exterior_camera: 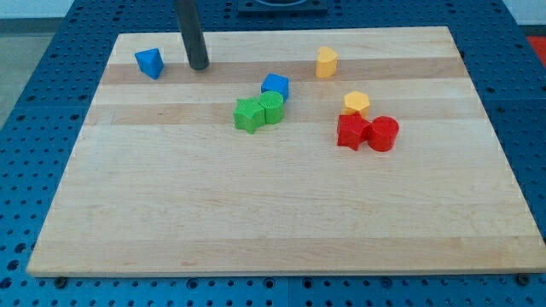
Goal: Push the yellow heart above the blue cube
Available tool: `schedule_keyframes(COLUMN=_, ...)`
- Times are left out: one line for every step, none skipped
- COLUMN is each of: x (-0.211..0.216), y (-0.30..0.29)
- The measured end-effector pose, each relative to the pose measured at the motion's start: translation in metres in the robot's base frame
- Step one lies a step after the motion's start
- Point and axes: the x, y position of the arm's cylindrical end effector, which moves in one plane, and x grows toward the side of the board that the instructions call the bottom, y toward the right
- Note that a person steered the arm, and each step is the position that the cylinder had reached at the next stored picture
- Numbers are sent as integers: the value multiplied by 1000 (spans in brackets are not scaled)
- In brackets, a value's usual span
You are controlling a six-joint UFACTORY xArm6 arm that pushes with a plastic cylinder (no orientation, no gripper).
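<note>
There are no jaws on this arm, so nothing is apart or clamped: it ends in a plain dark rod, and my tip [199, 67] rests on the counter [256, 213] near the view's top edge, touching no block. Just to the view's left of the tip sits a blue wedge-like block [149, 63]. Well to its right and slightly lower lies the blue cube [275, 85], pressed against two green blocks [259, 112]. Farther right, level with the tip, stands the yellow heart [326, 62], alone and apart from the cube. It looks like a small, hard plastic piece, light and rigid, likely to slide easily on the smooth wood and to spin if struck off-centre. It cannot be gripped; I judge contact belongs square on its far right side, pushing it towards the view's left. It is bright yellow, stubby, with a rounded, lobed top. Below it in the view lie another yellow block [357, 103] and two red blocks [368, 132].
</note>
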Motion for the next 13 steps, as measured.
schedule_keyframes(x=-34, y=50)
schedule_keyframes(x=-37, y=141)
schedule_keyframes(x=-37, y=173)
schedule_keyframes(x=-38, y=186)
schedule_keyframes(x=-38, y=229)
schedule_keyframes(x=-38, y=250)
schedule_keyframes(x=-38, y=255)
schedule_keyframes(x=-8, y=239)
schedule_keyframes(x=-1, y=239)
schedule_keyframes(x=7, y=239)
schedule_keyframes(x=11, y=239)
schedule_keyframes(x=16, y=239)
schedule_keyframes(x=23, y=240)
